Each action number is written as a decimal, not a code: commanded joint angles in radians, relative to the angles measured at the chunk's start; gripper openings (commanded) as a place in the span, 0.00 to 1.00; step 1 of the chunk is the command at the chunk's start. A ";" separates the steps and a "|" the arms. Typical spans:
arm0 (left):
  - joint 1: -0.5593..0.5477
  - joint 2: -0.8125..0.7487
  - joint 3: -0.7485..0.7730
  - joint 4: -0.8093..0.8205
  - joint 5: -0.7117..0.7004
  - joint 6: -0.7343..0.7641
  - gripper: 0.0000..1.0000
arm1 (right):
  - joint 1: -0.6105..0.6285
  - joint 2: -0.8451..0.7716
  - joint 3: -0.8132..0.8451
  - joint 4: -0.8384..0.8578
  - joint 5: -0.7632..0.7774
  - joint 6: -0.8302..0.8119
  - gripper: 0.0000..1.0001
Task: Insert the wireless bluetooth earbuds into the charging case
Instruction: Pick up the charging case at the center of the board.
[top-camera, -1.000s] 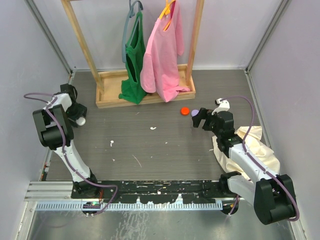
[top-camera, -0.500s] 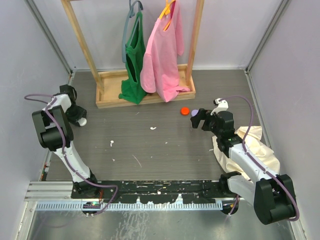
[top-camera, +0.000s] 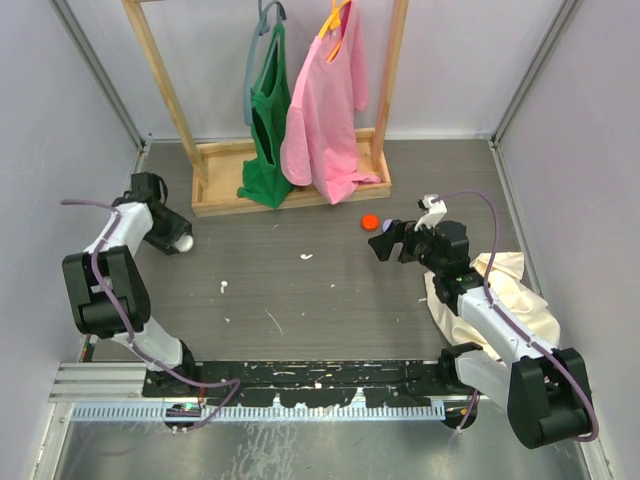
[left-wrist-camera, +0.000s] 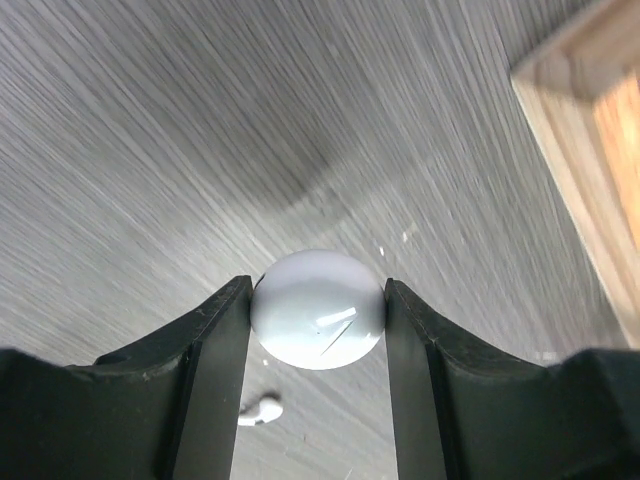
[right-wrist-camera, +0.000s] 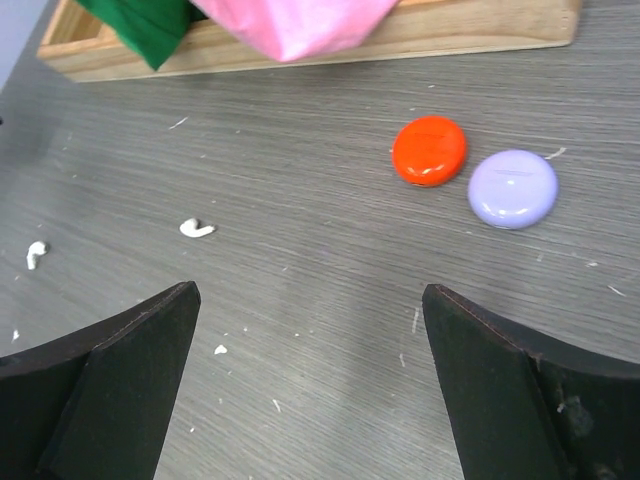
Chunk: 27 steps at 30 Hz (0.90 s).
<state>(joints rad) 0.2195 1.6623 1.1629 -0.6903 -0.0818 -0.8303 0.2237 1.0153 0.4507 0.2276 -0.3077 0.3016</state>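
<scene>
Left gripper (left-wrist-camera: 318, 295): clenched on white round object (left-wrist-camera: 318, 325).
Right gripper (right-wrist-camera: 308, 300): released, jaws wide, over desk (right-wrist-camera: 300, 400).
Ahead: orange disc (right-wrist-camera: 429, 150) just beside lavender disc (right-wrist-camera: 513, 188).

Left wrist view: table (left-wrist-camera: 150, 120) is smearing into streaks throughout; small pale piece (left-wrist-camera: 262, 408), lower centre, is sitting partly behind a finger (left-wrist-camera: 205, 380) of the left gripper (left-wrist-camera: 318, 295) (too blurred to name); wooden rack base (left-wrist-camera: 590, 150) is running off the upper right edge.
Right wrist view: pink garment (right-wrist-camera: 290, 20) and green garment (right-wrist-camera: 140, 20) are being cropped by the top edge.
Top view: cream cloth (top-camera: 520, 285), lower right, is lying partly under the right arm (top-camera: 485, 310).
</scene>
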 joint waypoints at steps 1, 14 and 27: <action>-0.069 -0.120 -0.058 0.030 0.033 0.000 0.44 | 0.006 0.014 0.018 0.075 -0.130 -0.012 1.00; -0.364 -0.368 -0.270 0.133 0.031 0.032 0.41 | 0.011 0.210 0.075 0.106 -0.383 0.049 1.00; -0.643 -0.464 -0.414 0.375 0.041 -0.217 0.40 | 0.176 0.184 0.089 0.092 -0.245 -0.058 1.00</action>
<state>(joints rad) -0.3573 1.2366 0.7746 -0.4629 -0.0216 -0.9352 0.3504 1.2388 0.4923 0.2893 -0.6132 0.3027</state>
